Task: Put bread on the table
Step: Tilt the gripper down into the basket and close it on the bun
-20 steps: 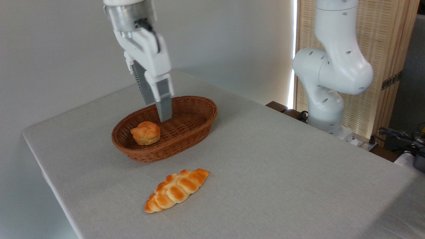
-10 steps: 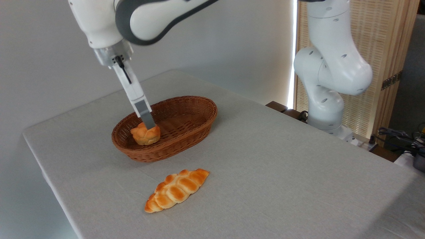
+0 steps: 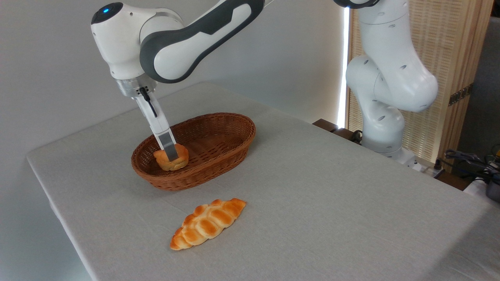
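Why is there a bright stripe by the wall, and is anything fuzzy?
In the camera view, daylight glares through a gap beside the wooden screen. The bread, basket and braided loaf look sharp, with soft shadows on the table. The hand is sharp too.

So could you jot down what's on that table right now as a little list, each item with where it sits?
bread: small round bun, inside the basket at its left end
basket: oval brown wicker, on the table
braided loaf: lying on the cloth in front of the basket
table: covered in light grey cloth
gripper: lowered onto the bun; near finger in front of it; closure unclear
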Controlling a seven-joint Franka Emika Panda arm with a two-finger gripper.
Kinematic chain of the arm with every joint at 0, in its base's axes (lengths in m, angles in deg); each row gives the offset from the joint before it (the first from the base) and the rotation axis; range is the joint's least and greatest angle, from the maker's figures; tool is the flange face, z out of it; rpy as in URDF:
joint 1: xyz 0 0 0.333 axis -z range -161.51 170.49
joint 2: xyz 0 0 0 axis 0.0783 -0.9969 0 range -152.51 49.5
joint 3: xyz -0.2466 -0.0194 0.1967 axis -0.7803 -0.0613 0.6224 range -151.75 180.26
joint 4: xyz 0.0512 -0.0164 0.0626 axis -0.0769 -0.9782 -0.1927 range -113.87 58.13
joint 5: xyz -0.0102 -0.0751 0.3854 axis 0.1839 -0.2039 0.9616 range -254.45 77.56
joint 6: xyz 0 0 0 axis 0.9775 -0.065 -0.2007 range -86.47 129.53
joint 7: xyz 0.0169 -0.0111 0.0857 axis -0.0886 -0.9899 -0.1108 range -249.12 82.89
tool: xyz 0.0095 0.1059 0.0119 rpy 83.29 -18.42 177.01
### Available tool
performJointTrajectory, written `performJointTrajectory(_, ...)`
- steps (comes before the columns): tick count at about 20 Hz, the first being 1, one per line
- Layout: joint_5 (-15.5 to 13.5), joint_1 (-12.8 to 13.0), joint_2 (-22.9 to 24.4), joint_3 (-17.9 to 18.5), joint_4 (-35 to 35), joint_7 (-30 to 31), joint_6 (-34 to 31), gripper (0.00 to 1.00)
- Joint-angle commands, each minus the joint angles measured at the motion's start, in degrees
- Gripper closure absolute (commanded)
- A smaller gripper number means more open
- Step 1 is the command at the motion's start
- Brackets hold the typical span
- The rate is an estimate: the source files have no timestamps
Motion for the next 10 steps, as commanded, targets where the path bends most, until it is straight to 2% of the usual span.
performJointTrajectory(1, -0.7, -0.1, 0.1, -0.2, -1.4, 0.8, 1.5, 0.0)
performJointTrajectory(8, -0.3, 0.0, -0.1, -0.3, -3.2, 0.8, 3.4, 0.0)
performJointTrajectory(9, -0.3, 0.0, -0.1, -0.3, -3.2, 0.8, 3.4, 0.08)
performJointTrajectory(10, -0.3, 0.0, -0.1, -0.3, -3.3, 0.8, 3.4, 0.2)
